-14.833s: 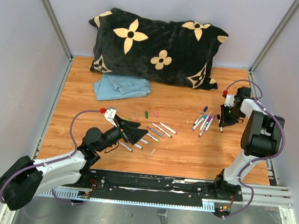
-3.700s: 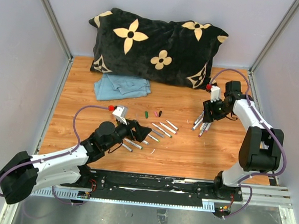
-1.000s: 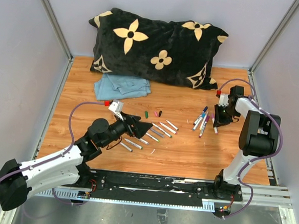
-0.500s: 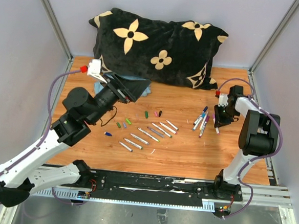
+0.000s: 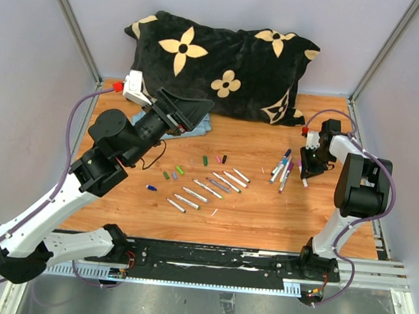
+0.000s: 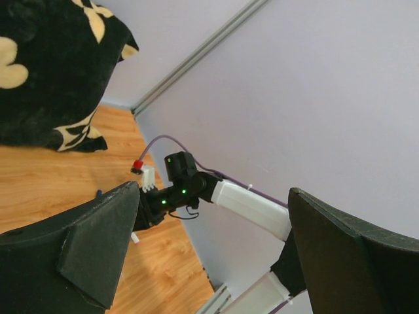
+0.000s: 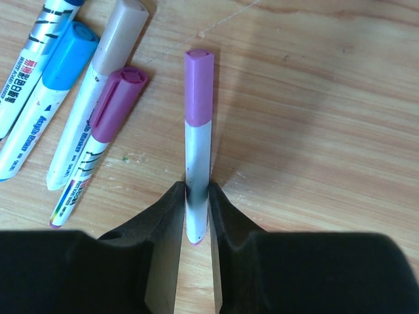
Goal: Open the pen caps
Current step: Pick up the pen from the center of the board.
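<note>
Pen caps (image 5: 218, 159): several loose plastic ones (green, pink, black, purple, blue) lie on the wood-grain desk (image 5: 263, 218) between the two tools, next to a row of bare white barrels (image 5: 227, 181). Right tool (image 7: 196, 203) is down at the desk, its black fingers (image 7: 167, 222) pinched on the barrel of a white pen (image 7: 198, 157). That pen's lilac cap (image 7: 198, 88) is on, straight ahead of the fingertips. Just left of that pen lie more capped pens: purple cap (image 7: 118, 104), blue cap (image 7: 62, 55), pale beige cap (image 7: 124, 26). Left tool (image 5: 200, 117) is raised well off the desk, jaws spread wide and holding nothing. In the top view it sits against the near edge of the plush black pillow (image 5: 223, 57) with cream flowers.
</note>
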Tool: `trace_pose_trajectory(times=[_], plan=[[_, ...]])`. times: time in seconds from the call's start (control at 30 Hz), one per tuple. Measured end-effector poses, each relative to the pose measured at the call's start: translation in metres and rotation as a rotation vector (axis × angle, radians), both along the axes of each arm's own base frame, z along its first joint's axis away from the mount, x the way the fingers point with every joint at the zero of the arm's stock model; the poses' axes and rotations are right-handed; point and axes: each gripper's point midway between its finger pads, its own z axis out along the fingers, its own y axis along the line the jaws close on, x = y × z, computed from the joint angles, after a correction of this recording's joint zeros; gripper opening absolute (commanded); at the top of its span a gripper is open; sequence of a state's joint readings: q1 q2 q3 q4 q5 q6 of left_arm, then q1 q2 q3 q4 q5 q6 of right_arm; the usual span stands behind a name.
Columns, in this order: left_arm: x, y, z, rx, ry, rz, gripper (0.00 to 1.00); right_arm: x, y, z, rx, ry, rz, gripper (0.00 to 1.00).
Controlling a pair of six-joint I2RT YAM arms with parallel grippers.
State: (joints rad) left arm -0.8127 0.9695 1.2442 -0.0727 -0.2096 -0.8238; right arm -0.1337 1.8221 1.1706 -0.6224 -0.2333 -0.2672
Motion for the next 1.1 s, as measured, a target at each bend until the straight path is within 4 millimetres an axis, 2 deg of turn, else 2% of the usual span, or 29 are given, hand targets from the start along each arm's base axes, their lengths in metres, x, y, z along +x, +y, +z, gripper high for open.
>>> trace_pose_trajectory(times=[0.23, 0.37, 0.43, 0.5, 0.67, 0.9, 1.0, 1.1], plan=[[0.003, -0.006, -0.007, 0.018, 0.015, -0.009, 0.99, 0.000, 0.000, 0.000, -0.001, 0.004, 0.002, 0.25], [0.002, -0.004, -0.008, 0.026, -0.003, -0.007, 0.99, 0.001, -0.001, 0.000, -0.006, 0.011, 0.004, 0.22], [0.001, -0.001, -0.019, 0.055, -0.027, 0.001, 0.99, 0.001, -0.001, 0.000, -0.016, 0.015, 0.009, 0.17], [-0.001, 0.003, -0.041, 0.096, -0.040, 0.009, 0.99, 0.001, -0.002, 0.000, -0.027, 0.017, 0.015, 0.12], [-0.001, 0.013, -0.124, 0.249, -0.002, 0.041, 0.99, 0.001, -0.003, 0.000, -0.036, 0.019, 0.023, 0.04], [-0.004, 0.008, -0.233, 0.398, 0.080, -0.010, 0.99, 0.001, -0.002, 0.000, -0.033, 0.018, 0.030, 0.01], [-0.008, 0.002, -0.259, 0.401, 0.088, -0.049, 0.99, 0.001, -0.001, 0.002, -0.026, 0.014, 0.036, 0.01], [-0.010, -0.008, -0.270, 0.371, 0.080, -0.096, 0.99, 0.001, 0.001, 0.003, -0.017, 0.009, 0.042, 0.01]])
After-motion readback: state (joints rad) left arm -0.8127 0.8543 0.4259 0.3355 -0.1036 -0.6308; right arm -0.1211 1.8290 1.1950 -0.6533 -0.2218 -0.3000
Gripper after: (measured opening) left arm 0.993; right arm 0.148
